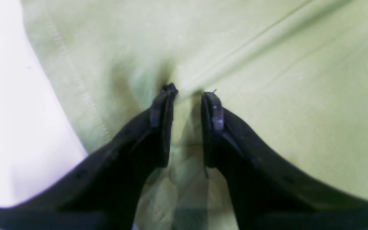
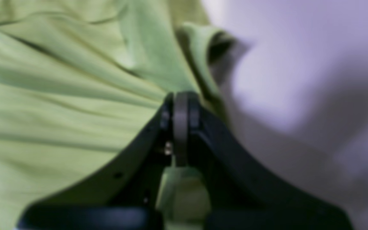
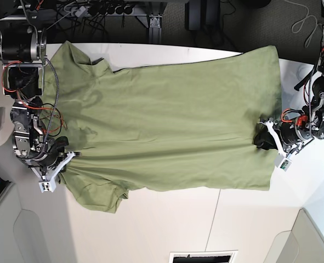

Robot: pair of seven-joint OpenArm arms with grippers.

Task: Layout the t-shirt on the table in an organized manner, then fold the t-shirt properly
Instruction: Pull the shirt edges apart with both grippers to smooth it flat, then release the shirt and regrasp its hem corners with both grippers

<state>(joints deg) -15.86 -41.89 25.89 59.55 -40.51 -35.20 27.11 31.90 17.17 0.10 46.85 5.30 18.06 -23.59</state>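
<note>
The olive-green t-shirt [image 3: 172, 115] lies spread across the white table [image 3: 167, 224], collar end at the left and hem at the right. My right gripper [image 3: 68, 152] is at the left, by the near sleeve. In the right wrist view it [image 2: 180, 95] is shut on the t-shirt [image 2: 59, 105], with wrinkles fanning out from the tips. My left gripper [image 3: 263, 139] is at the hem on the right. In the left wrist view it [image 1: 190, 93] stands slightly open, its tips pressed on the t-shirt [image 1: 267, 95], a ridge of cloth running up between them.
The near sleeve [image 3: 98, 194] is crumpled at the front left. Bare table shows in the left wrist view [image 1: 5, 111] and right wrist view [image 2: 299, 80]. Cables and equipment [image 3: 96, 8] lie beyond the far edge. A thin seam [image 3: 215, 211] crosses the near tabletop.
</note>
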